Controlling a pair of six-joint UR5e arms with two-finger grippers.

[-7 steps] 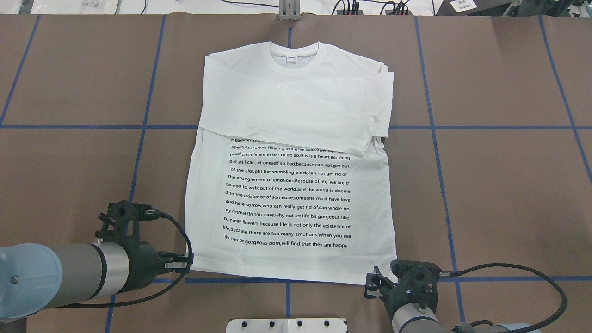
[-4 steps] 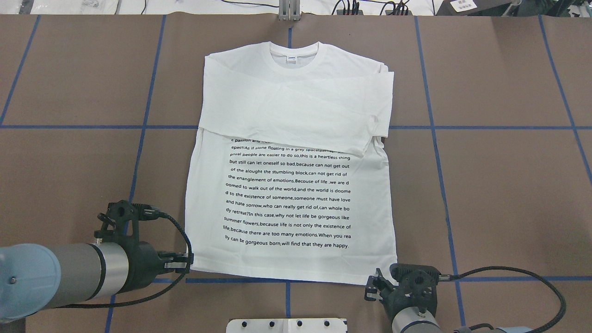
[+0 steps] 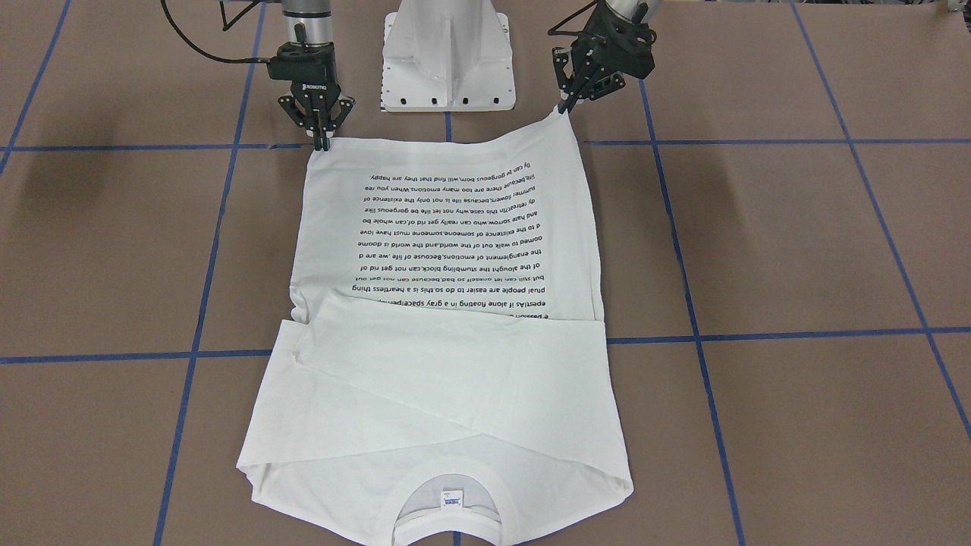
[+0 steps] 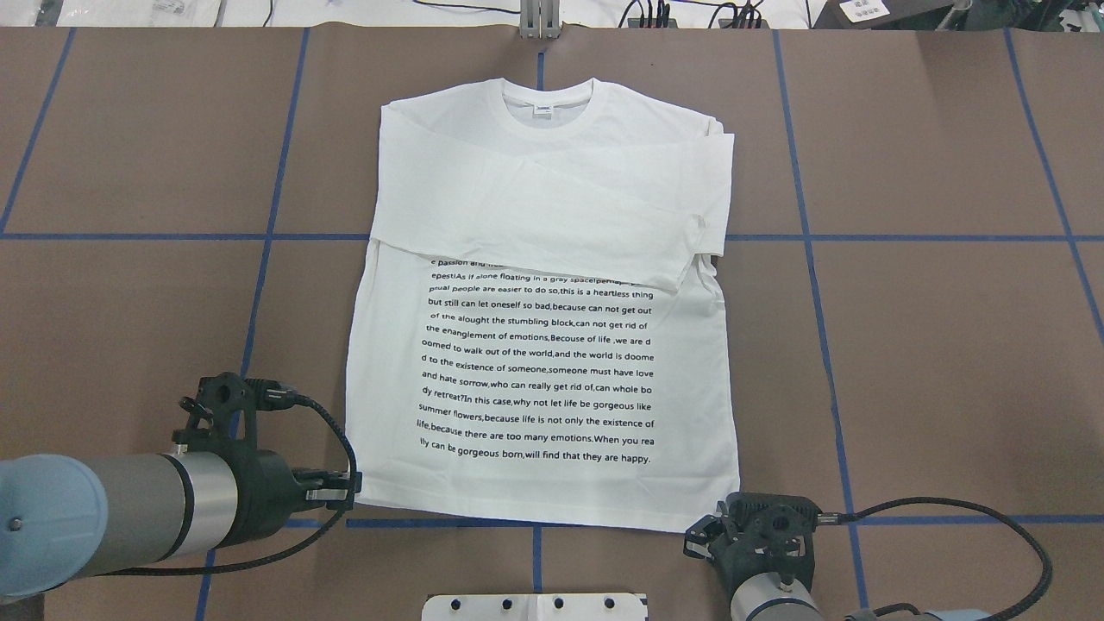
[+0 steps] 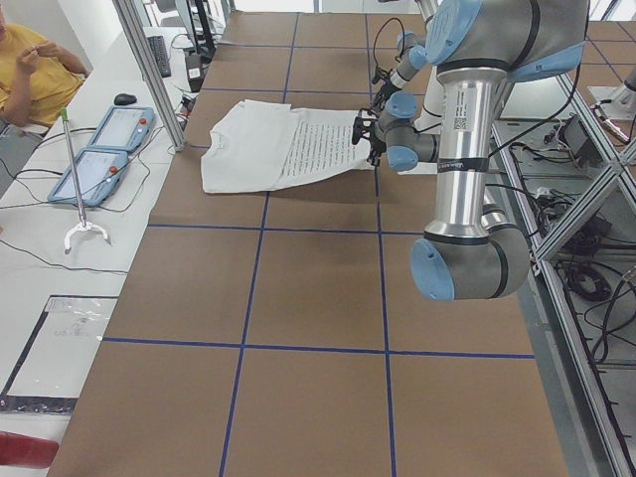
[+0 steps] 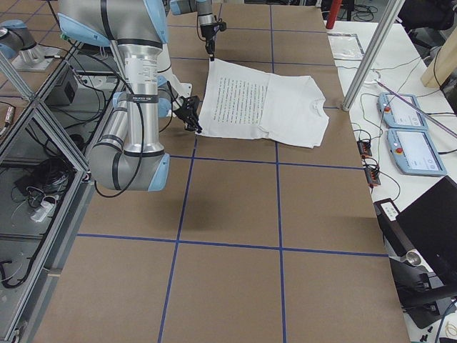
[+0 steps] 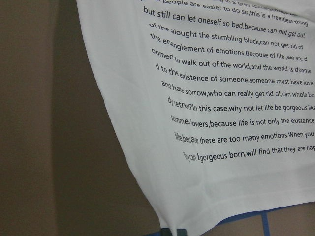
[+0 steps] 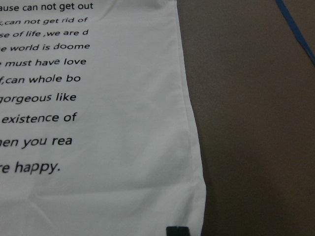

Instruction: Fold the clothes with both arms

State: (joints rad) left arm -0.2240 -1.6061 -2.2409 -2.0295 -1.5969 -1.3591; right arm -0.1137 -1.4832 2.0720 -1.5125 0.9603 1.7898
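Note:
The clothes are one white long-sleeved T-shirt (image 4: 552, 362) lying flat on the brown table, printed side up, collar at the far side. Both sleeves are folded across the chest (image 3: 455, 379). My left gripper (image 4: 349, 496) is at the hem's near left corner, shut on it, and that corner (image 3: 565, 114) is pulled up a little. My right gripper (image 3: 322, 142) stands upright over the hem's other near corner, its fingers nearly shut to a point on the cloth. Each wrist view shows the hem corner (image 7: 167, 223) (image 8: 197, 206) right at a dark fingertip.
The white pedestal base (image 3: 447, 53) stands just behind the hem, between both arms. Blue tape lines (image 4: 259, 293) grid the table. Cables (image 4: 655, 13) run along the far edge. A seated person (image 5: 30, 70) and two teach pendants (image 5: 109, 144) are beyond the table's far side.
My right gripper has stayed over the hem's corner, and its fingers have nearly closed. The left arm and the shirt have barely moved.

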